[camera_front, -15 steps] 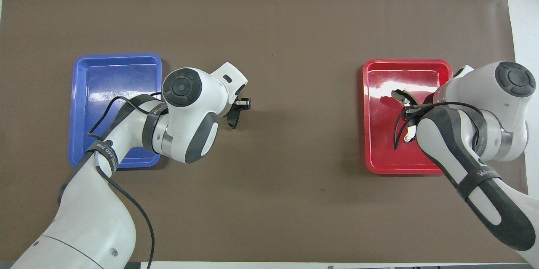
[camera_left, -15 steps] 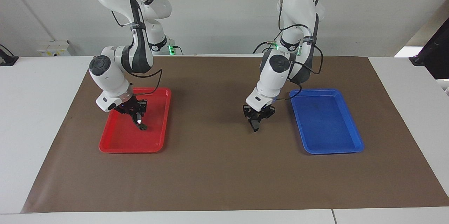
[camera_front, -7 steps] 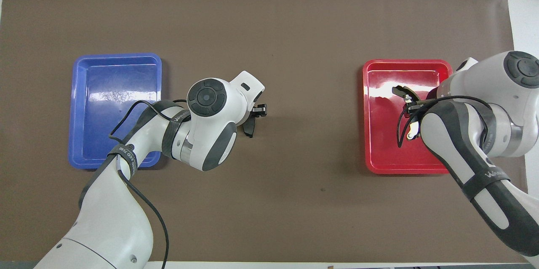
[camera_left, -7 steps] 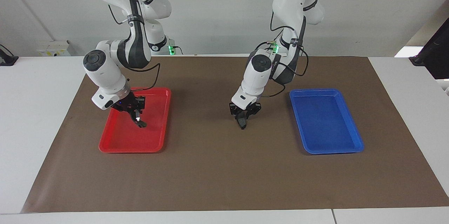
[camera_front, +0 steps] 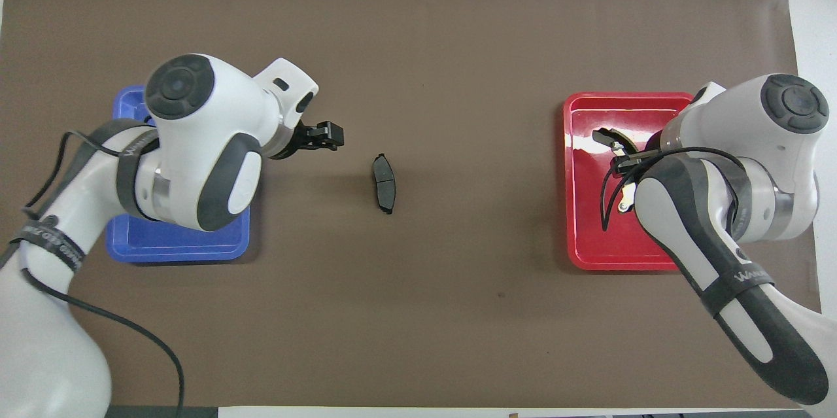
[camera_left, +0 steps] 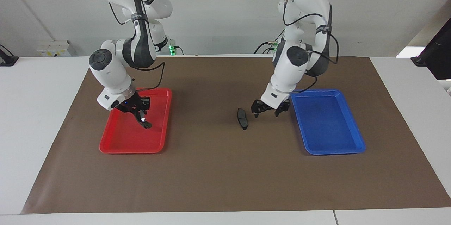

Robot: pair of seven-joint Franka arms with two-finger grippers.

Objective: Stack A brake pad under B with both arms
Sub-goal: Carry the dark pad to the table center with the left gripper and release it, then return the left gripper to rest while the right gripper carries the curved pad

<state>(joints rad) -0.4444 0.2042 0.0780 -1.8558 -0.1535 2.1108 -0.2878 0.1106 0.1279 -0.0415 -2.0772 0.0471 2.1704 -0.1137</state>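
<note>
The A brake pad [camera_left: 242, 118] lies flat on the brown mat [camera_left: 225, 182] near the table's middle, between the blue tray [camera_left: 347, 149] and the red tray [camera_left: 119, 147]. The left gripper [camera_left: 269, 110], on a bent, down-tilted arm, hangs with fingers spread and empty over the mat between pad and blue tray. The right gripper [camera_left: 140, 114] angles down over the red tray, clamped on B [camera_left: 145, 123], held above the tray floor.

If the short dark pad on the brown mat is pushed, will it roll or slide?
The A brake pad lies flat on the mat, so it would probably slide, not roll. It looks thin and rigid, so it likely keeps its shape.
</note>
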